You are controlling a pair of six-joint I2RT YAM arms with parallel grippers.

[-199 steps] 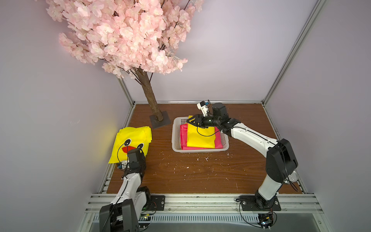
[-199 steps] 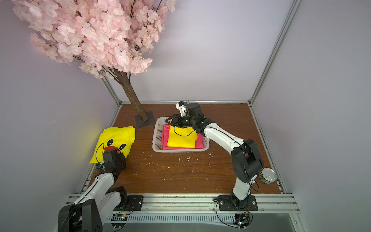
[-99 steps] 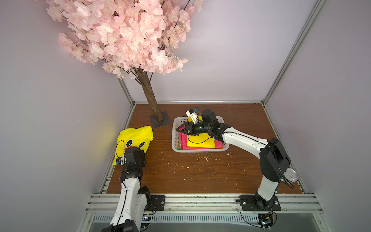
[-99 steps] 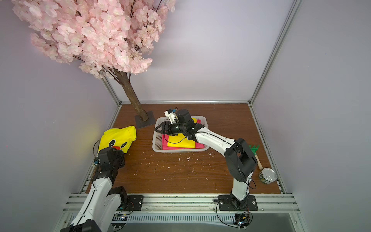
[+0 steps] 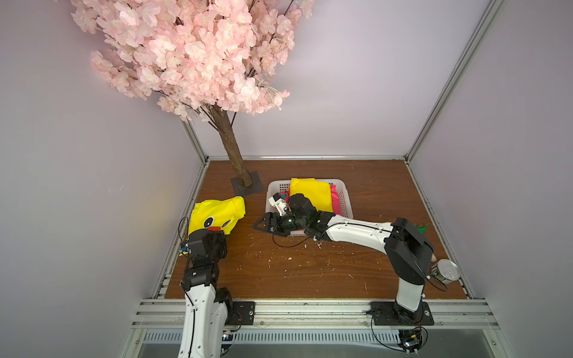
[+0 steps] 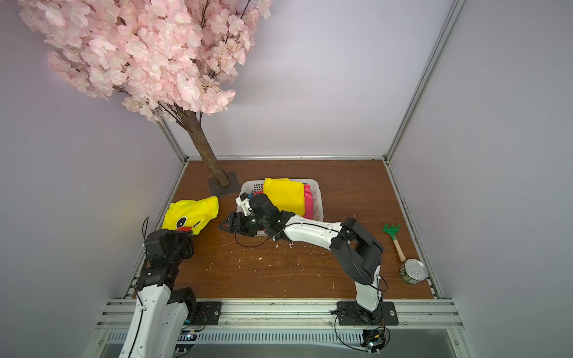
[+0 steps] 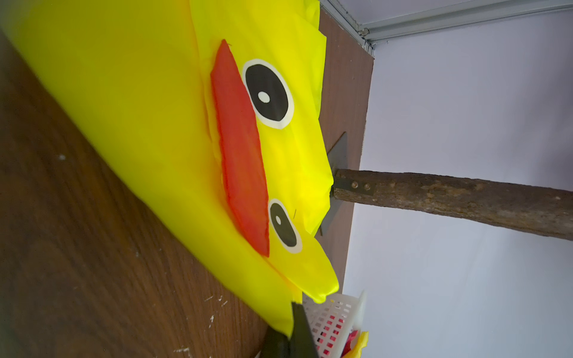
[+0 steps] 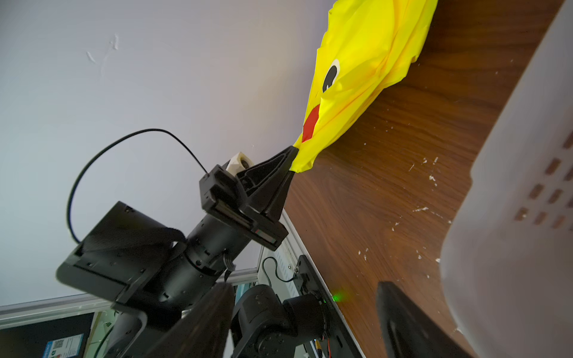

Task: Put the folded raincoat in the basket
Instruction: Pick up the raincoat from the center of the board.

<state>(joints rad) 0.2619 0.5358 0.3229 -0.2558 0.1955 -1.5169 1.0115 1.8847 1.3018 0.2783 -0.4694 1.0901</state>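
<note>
Now the left pincer grips the duck raincoat by a raised corner; next, bring the open, empty right pincer to it.

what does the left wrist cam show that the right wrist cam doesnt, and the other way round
Only the left wrist view: the tree trunk and its base plate, both duck eyes beside the whole red beak, and pink cloth inside the basket. Only the right wrist view: the left arm and its cable. Both: the left tool pinched shut on a corner of the duck raincoat, the basket, the flecked wooden table.
</note>
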